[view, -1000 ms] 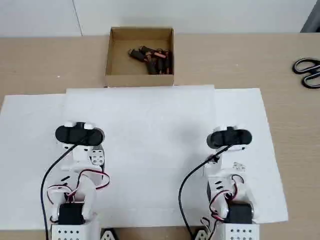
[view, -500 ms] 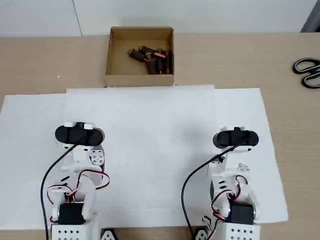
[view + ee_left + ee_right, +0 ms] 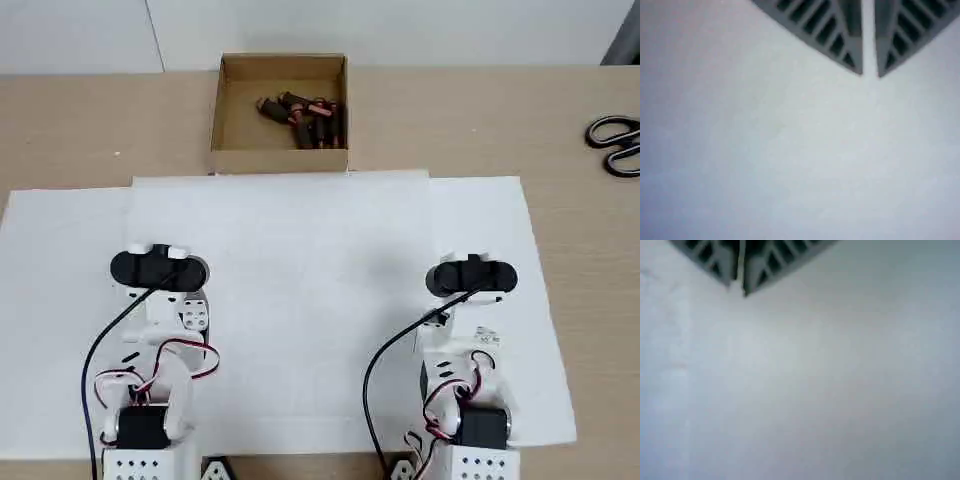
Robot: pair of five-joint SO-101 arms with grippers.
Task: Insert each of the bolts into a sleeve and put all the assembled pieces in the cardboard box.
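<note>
Brown cardboard box [image 3: 280, 160] with dark assembled pieces [image 3: 302, 118] inside

One cardboard box [image 3: 215, 110] holds a heap of dark assembled pieces [image 3: 300, 118], too tangled to count. One left arm [image 3: 150, 330], one right arm [image 3: 465, 345]. One pair of scissors [image 3: 615, 143], far right.

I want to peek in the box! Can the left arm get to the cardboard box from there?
Probably yes. The left gripper sits back near its base, and only flat white paper lies between it and the cardboard box, whose top is open.
</note>
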